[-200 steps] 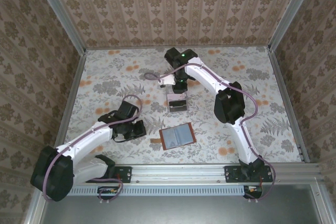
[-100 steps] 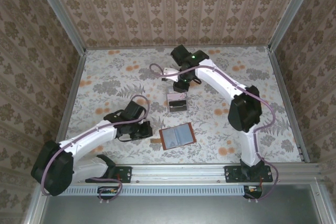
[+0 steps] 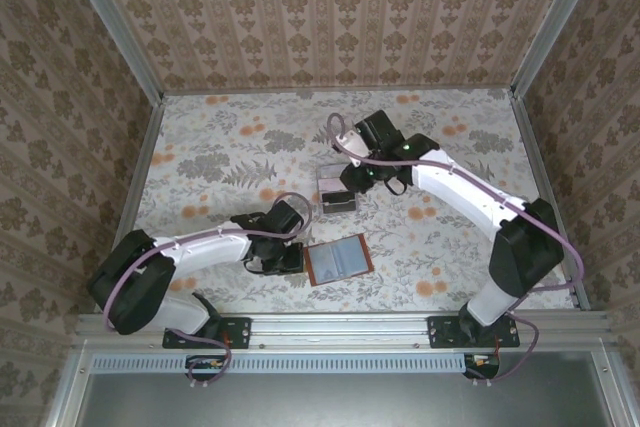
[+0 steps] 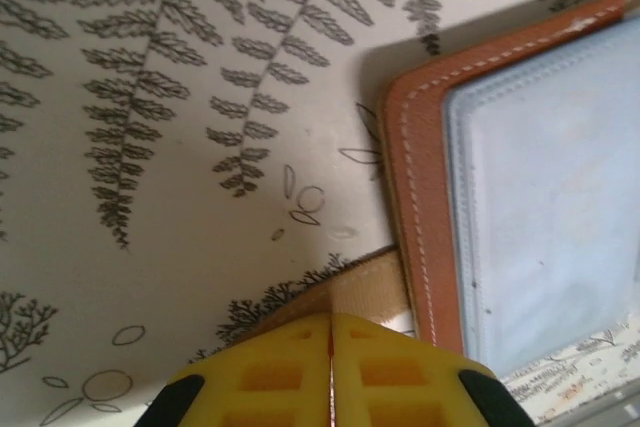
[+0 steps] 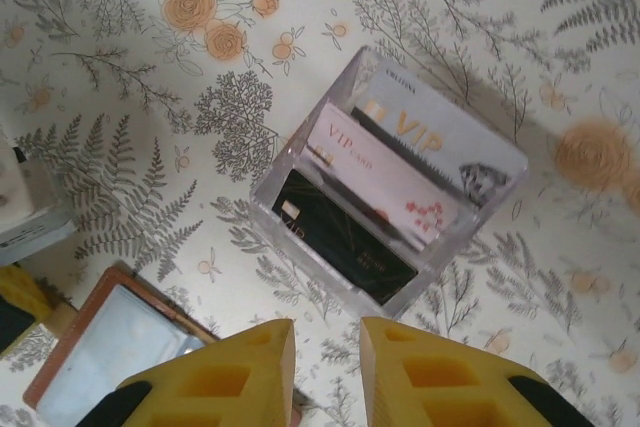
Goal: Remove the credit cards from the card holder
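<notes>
The card holder is seen lying open and flat on the patterned table, near the front edge and between the two arms, with its pale grey-blue lining turned up inside a brown stitched rim. In the left wrist view it is cut off by the right edge of the frame, so that one corner and part of the lining are shown; whether anything lies under the lining cannot be made out. The left gripper is placed at the holder's left edge, its yellow fingers pressed together with no gap. The orange tab runs from the rim to the fingertips and is lost behind them, so whether it is pinched cannot be told. The credit cards are found apart from the holder, stood on edge in a clear plastic box farther back on the table: a black one nearest the right gripper, a pale pinkish one in the middle and a silvery grey one beyond, each partly covered by its neighbour, with print other than "VIP" too small to be read. The right gripper is held over the table near the box, its fingers parted, bare tabletop between them and nothing grasped. In the right wrist view a corner of the holder is glimpsed at lower left, partly hidden behind one yellow finger
</notes>
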Tool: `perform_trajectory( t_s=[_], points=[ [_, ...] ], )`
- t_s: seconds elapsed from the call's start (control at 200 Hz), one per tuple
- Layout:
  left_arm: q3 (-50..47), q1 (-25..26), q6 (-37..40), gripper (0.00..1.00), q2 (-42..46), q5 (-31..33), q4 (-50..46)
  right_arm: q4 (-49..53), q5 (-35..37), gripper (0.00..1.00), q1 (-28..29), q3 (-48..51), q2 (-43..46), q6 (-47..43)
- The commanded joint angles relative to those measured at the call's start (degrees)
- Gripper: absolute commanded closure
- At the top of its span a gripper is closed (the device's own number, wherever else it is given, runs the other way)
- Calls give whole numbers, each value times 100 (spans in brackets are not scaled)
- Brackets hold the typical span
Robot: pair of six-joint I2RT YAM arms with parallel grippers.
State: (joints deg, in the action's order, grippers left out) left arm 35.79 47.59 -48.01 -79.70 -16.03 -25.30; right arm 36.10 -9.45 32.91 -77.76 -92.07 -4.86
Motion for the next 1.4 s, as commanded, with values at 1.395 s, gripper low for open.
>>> perform_trajectory(
  t_s=[1.395],
  points=[
    [-420,-448,351,92,15,-242,681,-2409,-1406,74,1864,2148,-726,6050]
  ],
)
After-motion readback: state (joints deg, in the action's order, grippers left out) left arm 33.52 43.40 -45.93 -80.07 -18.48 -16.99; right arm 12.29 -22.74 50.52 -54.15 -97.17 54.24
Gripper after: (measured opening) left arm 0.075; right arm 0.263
